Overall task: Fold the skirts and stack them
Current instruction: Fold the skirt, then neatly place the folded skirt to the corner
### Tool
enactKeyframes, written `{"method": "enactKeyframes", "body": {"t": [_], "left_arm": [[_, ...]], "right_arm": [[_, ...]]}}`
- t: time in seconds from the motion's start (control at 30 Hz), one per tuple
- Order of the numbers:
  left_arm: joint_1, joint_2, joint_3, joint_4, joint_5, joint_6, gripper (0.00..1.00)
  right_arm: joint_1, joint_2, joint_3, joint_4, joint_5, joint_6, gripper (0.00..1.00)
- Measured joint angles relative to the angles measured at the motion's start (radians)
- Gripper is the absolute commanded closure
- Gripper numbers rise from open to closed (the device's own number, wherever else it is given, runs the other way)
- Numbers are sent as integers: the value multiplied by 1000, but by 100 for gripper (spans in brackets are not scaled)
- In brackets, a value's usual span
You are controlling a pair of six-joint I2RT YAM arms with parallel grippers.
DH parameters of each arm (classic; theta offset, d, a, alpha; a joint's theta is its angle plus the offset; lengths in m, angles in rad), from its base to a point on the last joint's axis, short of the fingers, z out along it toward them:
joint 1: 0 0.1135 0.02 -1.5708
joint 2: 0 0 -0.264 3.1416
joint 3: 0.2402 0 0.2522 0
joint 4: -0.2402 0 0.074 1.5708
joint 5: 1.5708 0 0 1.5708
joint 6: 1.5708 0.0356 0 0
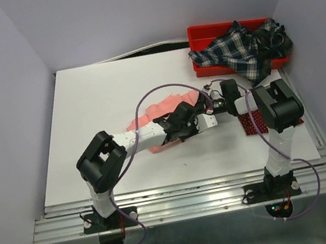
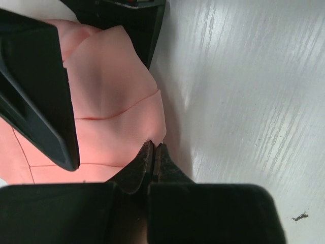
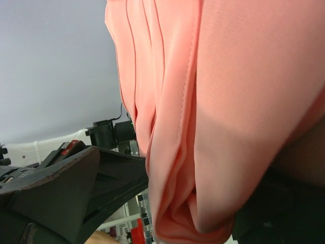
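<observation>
My left pincer (image 2: pixel 154 152) pinches the limp, light salmon-pink cloth skirt (image 2: pixel 111 101) by its edge. My right pincer (image 3: pixel 167 203) is spread around its folds.

We have the plain skirt (image 1: pixel 161 111) mid bench (image 1: pixel 97 108), the dotted skirt (image 1: pixel 253 124) on the bench right of it, the plaid skirt (image 1: pixel 242 51) in the bin (image 1: pixel 198 32) at far right, behind both.

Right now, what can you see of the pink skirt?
The pink skirt is plain, thin salmon cloth with stitched seams, bunched in soft folds on the white table. The left pincer is shut on one edge. The open right pincer has folds between its fingers.
</observation>
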Motion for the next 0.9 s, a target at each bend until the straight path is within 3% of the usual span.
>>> {"method": "enactKeyframes", "body": {"t": [0.13, 0.2, 0.23, 0.33, 0.37, 0.43, 0.47, 0.53, 0.63, 0.83, 0.9], "left_arm": [[16, -10, 0, -5, 42, 20, 100], [26, -17, 0, -6, 66, 27, 100], [28, -19, 0, -6, 72, 31, 100], [35, -27, -1, -6, 91, 43, 97], [35, -29, -1, -6, 92, 43, 82], [36, -32, -1, -8, 87, 44, 61], [39, -32, -1, -8, 88, 16, 47], [57, -54, -1, -36, 103, -50, 39], [112, -154, -5, -59, 144, -179, 37], [368, -488, -58, -56, 179, -483, 37], [423, -542, -89, -69, 192, -585, 32]], "right_arm": [[19, 34, 42, -3, -23, -1, 0], [23, 42, 54, -8, -30, -5, 11], [25, 49, 60, -9, -30, -8, 29], [31, 74, 65, -6, 11, -37, 57], [31, 85, 64, -2, 18, -41, 74], [33, 91, 54, -3, 50, -54, 89], [37, 90, 45, -6, 63, -62, 99], [39, 61, 26, -15, 102, -85, 99], [48, -1, 17, -71, 170, -155, 99], [50, -127, 18, -257, 320, -324, 99], [50, -160, 16, -317, 368, -366, 99]]}}
